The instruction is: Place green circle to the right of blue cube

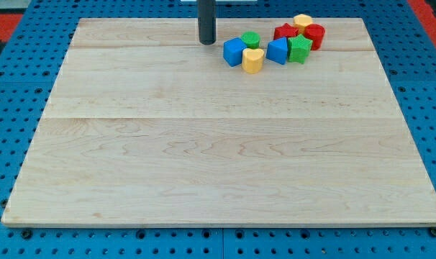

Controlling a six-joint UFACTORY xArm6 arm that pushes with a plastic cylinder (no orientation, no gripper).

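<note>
So my tip (206, 42) sits near the top of the frame, just left of the block cluster and touching nothing. No hand on this rig, just the rod, so nothing is grasped. The green circle (251, 39) is tucked behind the blue cube (234, 52), at its upper right, with a yellow heart (252, 61) right below it. A second blue block (278, 50) and green star (298, 49) crowd the right side of the bench (203, 158), so there's not much room to slide it into.
</note>
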